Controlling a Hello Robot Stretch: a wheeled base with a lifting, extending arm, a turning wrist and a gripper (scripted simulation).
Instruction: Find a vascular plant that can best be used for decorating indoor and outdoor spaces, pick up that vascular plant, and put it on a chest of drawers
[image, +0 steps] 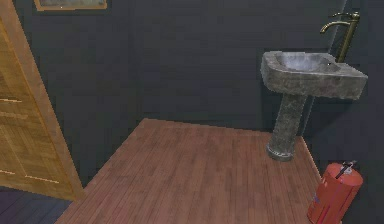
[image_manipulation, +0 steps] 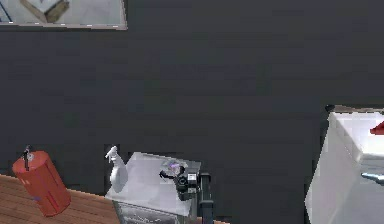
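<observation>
Vascular plant: whereabouts can't be told from these views, so its pointing and long axis can't be told either. Step in hand reads as search.

Nearest, in the arm side view: dark square arm bar (image_manipulation: 206, 205), with the gripper (image_manipulation: 172, 177) at its end, over or against a grey see-through box (image_manipulation: 145, 195). Can't tell which, can't tell whether the fingers are apart or together, can't tell if it holds anything.

White spray bottle (image_manipulation: 117, 168) stands upright at the box's left corner. Red cylinder fire extinguisher (image_manipulation: 40, 183) is left of that, on the brown plank floor (image: 190, 165). White chest of drawers (image_manipulation: 345, 170) sits at the right, possibly with a small red item on top, too cut off to name.

Farther: grey stone pedestal sink (image: 300, 78) with brass tap (image: 343, 28) against the dark wall (image: 180, 60). Panelled wooden door (image: 25, 110) at the forward view's left.

To do the search well, probably: turn the base slowly toward the door side, arm tucked so it clears box and extinguisher, and scan for green foliage in a pot.
</observation>
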